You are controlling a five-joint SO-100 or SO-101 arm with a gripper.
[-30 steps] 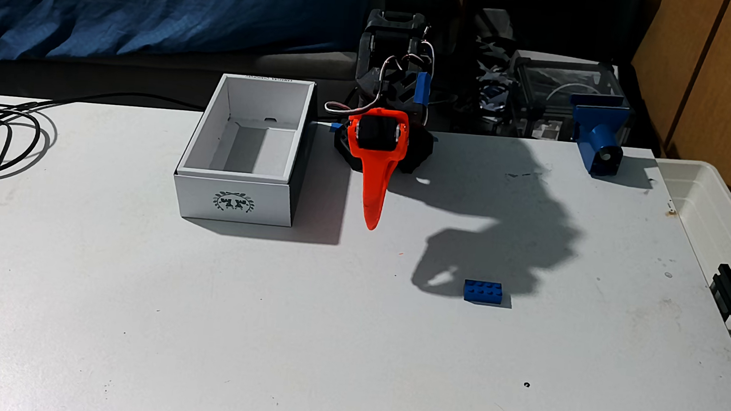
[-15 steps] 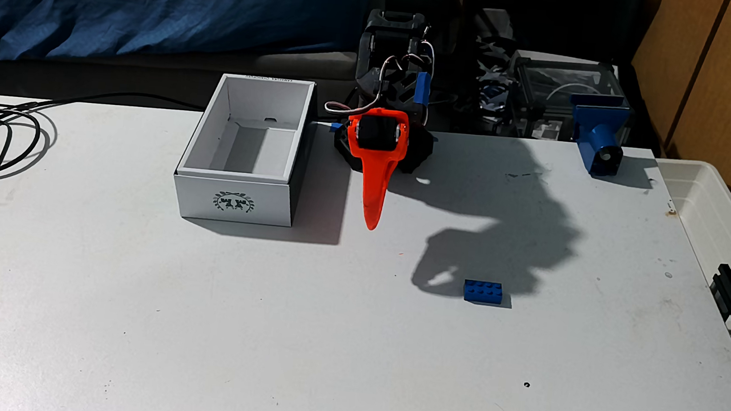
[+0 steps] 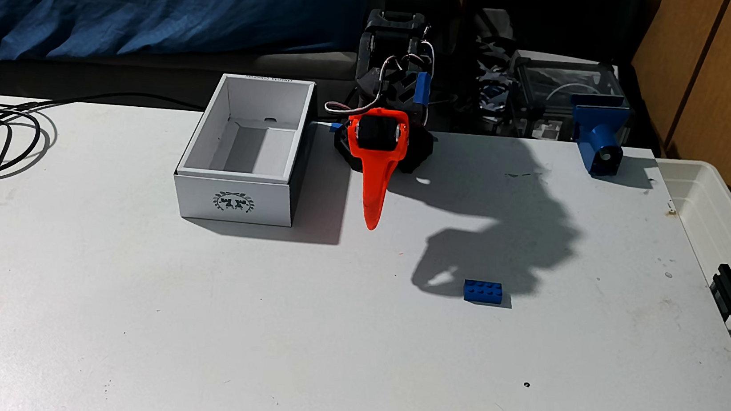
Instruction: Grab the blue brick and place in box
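- The orange end effector (image 3: 371, 224) is seen pinched shut, holding nothing, near the desk's (image 3: 248, 347) back edge.
- The blue brick (image 3: 482, 292) is found mid-desk, toward the right edge, well apart from the box (image 3: 234, 202).
- The brick could be knocked away if it is reached with the tips closed.

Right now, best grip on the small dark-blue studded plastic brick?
Pinch the small dark-blue studded plastic brick across its short width, on the two long side faces, coming from straight above. It lies flat, studs up, long axis left-right in the fixed view, bare white table all around it.
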